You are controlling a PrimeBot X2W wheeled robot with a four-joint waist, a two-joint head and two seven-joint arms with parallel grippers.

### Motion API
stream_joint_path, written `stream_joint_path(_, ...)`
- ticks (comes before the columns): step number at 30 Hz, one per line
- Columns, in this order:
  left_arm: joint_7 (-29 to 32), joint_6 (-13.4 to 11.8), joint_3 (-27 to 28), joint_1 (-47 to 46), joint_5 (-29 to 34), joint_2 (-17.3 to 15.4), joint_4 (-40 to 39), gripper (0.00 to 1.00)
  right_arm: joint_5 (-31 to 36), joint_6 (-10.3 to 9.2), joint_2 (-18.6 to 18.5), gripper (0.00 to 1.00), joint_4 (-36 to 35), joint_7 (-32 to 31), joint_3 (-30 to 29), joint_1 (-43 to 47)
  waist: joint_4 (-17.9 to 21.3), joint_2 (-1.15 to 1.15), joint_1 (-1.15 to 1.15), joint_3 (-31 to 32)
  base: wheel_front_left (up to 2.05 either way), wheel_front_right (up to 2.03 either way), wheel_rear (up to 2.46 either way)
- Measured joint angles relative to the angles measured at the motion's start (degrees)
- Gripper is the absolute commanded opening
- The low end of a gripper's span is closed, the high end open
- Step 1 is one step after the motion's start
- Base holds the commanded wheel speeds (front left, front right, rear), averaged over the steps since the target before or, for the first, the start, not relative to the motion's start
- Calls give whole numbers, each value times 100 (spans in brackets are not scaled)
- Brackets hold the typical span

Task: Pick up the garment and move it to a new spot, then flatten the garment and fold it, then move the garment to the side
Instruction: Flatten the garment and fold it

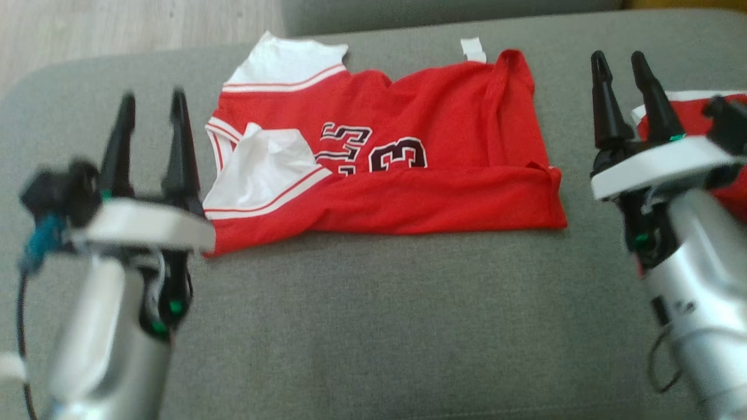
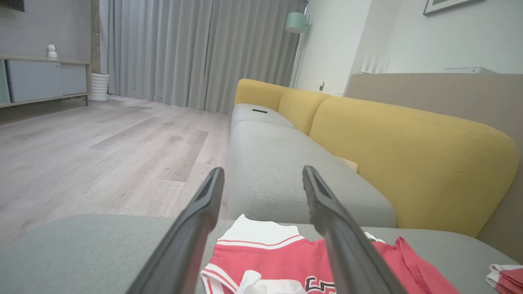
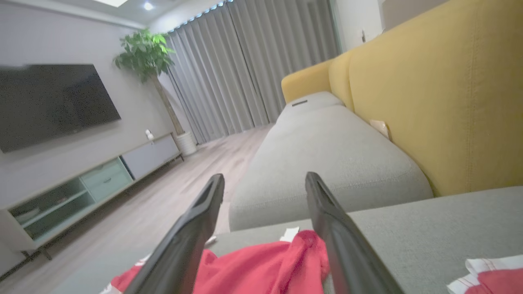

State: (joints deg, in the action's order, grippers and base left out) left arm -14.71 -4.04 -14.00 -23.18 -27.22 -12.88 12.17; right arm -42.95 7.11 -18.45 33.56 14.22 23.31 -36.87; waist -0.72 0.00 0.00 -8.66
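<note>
Head view: a red-and-white fabric basketball jersey lies folded on the grey fabric sofa cushion. The left gripper and right gripper flank it, both spread and empty.
Left wrist view: fingers stand apart above the jersey's white end.
Right wrist view: fingers stand apart above its red edge.

The head camera looks down on the jersey from close above. Both wrist cameras sit low beside it, facing past it along the sofa they share.
</note>
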Motion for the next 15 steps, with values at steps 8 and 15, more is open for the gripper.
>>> stream_joint_path(8,0,382,549,1173,748,829,-506,100,2141,-1,1368,100,-1418,42,-1708,1826,-37,0,0,465,0,0,0)
stream_joint_path(15,0,561,575,1639,1047,977,-343,100,2542,-1,1501,100,-1746,42,-2014,2654,-71,0,0,592,0,0,0)
